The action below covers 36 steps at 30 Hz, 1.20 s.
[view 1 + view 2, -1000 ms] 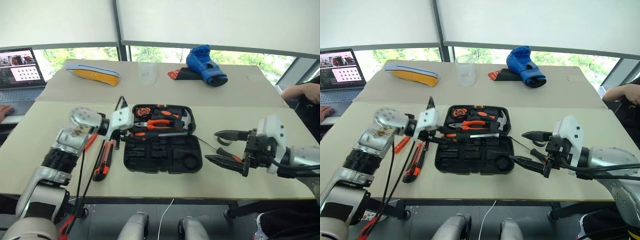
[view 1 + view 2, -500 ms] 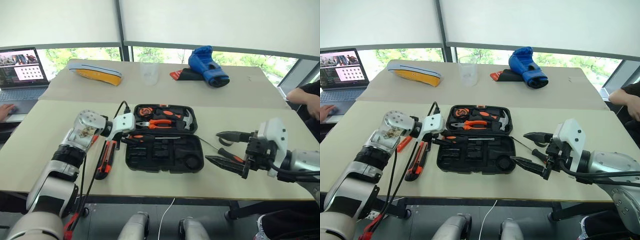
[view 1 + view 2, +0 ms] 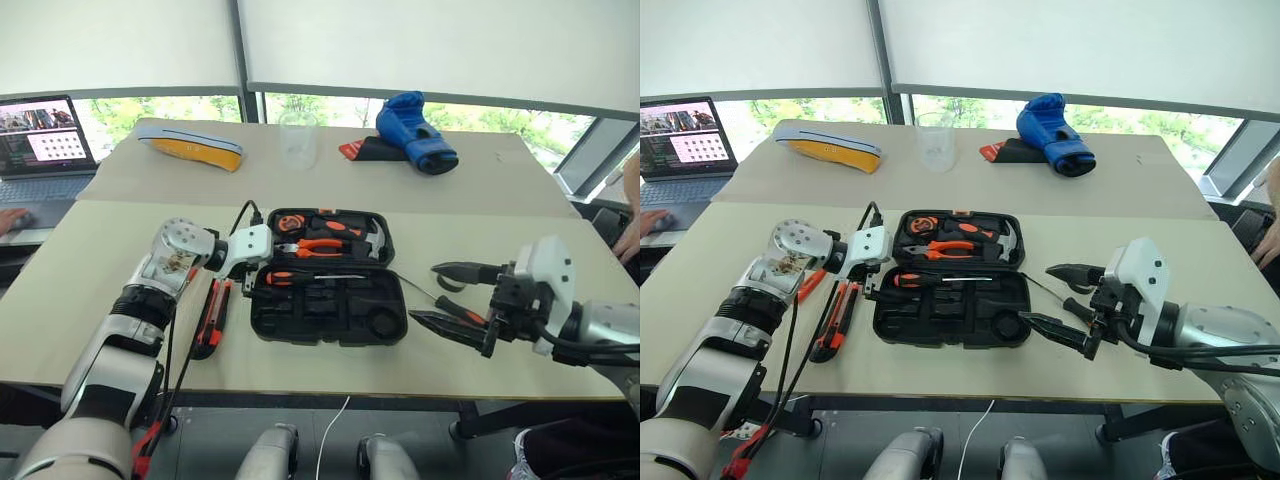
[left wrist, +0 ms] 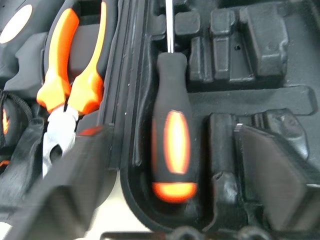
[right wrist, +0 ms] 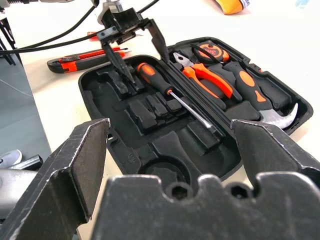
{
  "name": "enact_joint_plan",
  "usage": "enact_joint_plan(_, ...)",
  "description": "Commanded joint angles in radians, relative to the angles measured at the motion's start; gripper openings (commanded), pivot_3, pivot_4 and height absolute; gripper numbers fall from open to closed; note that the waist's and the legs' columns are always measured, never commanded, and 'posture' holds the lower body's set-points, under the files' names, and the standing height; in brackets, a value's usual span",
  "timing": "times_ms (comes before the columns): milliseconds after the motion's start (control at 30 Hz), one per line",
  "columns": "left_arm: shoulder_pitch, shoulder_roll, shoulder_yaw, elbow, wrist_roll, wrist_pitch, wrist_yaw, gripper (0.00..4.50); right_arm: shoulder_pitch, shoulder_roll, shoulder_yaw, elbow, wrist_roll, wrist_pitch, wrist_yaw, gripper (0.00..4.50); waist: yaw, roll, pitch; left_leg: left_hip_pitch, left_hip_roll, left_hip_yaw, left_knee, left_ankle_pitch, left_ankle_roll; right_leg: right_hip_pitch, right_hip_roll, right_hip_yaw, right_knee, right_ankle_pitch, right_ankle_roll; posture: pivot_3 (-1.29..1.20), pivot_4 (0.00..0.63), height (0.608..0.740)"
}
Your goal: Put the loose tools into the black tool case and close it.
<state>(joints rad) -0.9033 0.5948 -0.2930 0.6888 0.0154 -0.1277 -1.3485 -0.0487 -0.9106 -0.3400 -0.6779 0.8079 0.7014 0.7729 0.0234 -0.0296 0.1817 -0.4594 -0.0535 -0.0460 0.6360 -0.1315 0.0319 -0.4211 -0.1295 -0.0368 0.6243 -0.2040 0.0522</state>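
Open black tool case (image 3: 328,290) at mid-table, with one black-and-orange screwdriver (image 3: 310,276) lying in the long slot of its near half, just inside the hinge line. We judge the step in hand to be the release of this tool: to finish it well, the left gripper (image 5: 131,36) should lift straight off the handle without dragging it, once the handle sits flush in its moulded recess. Its fingers (image 4: 272,170) stand apart on either side of the handle and clamp nothing. The right gripper (image 3: 447,296) hovers beside the case's right end with its fingers spread wide, empty; a second screwdriver (image 3: 452,308) lies on the table (image 3: 90,270) near it. The utility knife (image 3: 211,317) rests on the table just left of the case.
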Motion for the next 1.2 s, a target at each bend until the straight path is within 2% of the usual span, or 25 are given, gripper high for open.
enact_joint_plan(33,-0.025,0.003,0.036,-0.053,-0.029,0.018,-0.019,4.19,-0.001,0.004,-0.034,-0.020,0.013,-0.014,-0.008,4.50,0.000,0.000,0.000,0.000,0.000,0.000,0.000,0.000,0.000,0.000,0.000,0.000,0.000,0.000,0.000,0.00,0.150,0.740)
enact_joint_plan(100,-0.025,-0.006,0.047,-0.062,-0.047,0.027,-0.022,3.71,-0.002,0.005,-0.033,-0.019,0.013,-0.015,-0.009,4.50,0.000,0.000,0.000,0.000,0.000,0.000,0.000,0.000,0.000,0.000,0.000,0.000,0.000,0.000,0.000,0.00,0.150,0.740)
enact_joint_plan(300,-0.029,-0.046,0.059,-0.063,-0.054,0.055,-0.013,1.38,-0.007,0.004,-0.024,-0.010,0.007,-0.019,-0.009,4.50,0.000,0.000,0.000,0.000,0.000,0.000,0.001,0.000,0.000,0.000,0.000,0.000,0.000,0.000,0.000,0.00,0.150,0.740)
enact_joint_plan(433,-0.028,-0.074,0.047,-0.045,-0.039,0.050,0.003,0.08,-0.008,0.004,-0.016,-0.004,-0.002,-0.023,-0.006,4.50,0.000,0.000,0.000,0.000,0.000,0.000,0.001,0.000,0.000,0.000,0.000,0.000,0.000,0.000,0.000,0.00,0.150,0.740)
enact_joint_plan(567,-0.032,-0.094,0.024,-0.027,-0.007,0.057,0.018,0.08,-0.008,0.005,-0.013,-0.003,-0.003,-0.022,-0.008,4.50,0.000,0.000,0.000,0.000,0.000,0.000,0.002,0.000,0.001,0.001,0.000,0.000,0.000,0.000,0.000,0.00,0.150,0.740)
enact_joint_plan(700,-0.031,-0.107,-0.033,0.012,0.093,0.011,0.077,0.08,-0.005,0.006,-0.013,-0.007,-0.001,-0.020,-0.011,4.50,0.003,0.000,0.000,0.000,0.000,0.000,0.002,0.000,0.001,0.001,0.000,0.000,0.001,0.000,0.001,0.00,0.150,0.740)
enact_joint_plan(933,-0.017,-0.102,-0.037,0.032,0.103,-0.022,0.077,0.08,0.012,0.011,-0.015,-0.021,-0.002,-0.016,-0.021,4.50,0.005,0.000,0.000,0.000,0.000,0.000,0.003,-0.003,-0.005,0.002,0.000,0.000,0.000,0.004,0.001,0.00,0.150,0.740)
enact_joint_plan(1033,-0.013,-0.096,0.004,-0.009,0.044,0.023,0.050,0.08,0.025,0.019,-0.024,-0.029,0.001,-0.013,-0.033,4.50,0.003,0.000,0.000,0.000,0.000,0.000,0.003,-0.003,-0.005,0.002,0.000,0.000,0.000,0.005,0.001,0.00,0.150,0.740)
enact_joint_plan(1100,-0.016,-0.087,0.080,-0.097,-0.080,0.169,-0.008,0.08,0.050,0.029,-0.045,-0.028,-0.001,-0.005,-0.053,4.50,0.000,0.000,0.000,0.000,0.000,0.000,0.003,-0.003,-0.005,0.002,0.000,0.000,0.000,0.005,0.001,0.00,0.150,0.740)
enact_joint_plan(1200,-0.005,-0.067,0.187,-0.262,-0.233,0.341,-0.025,0.72,0.110,0.039,-0.087,0.002,-0.013,0.011,-0.080,4.50,-0.006,0.000,0.000,-0.001,0.001,0.000,0.003,-0.003,-0.005,0.000,0.000,0.000,0.001,0.005,0.001,0.00,0.150,0.740)
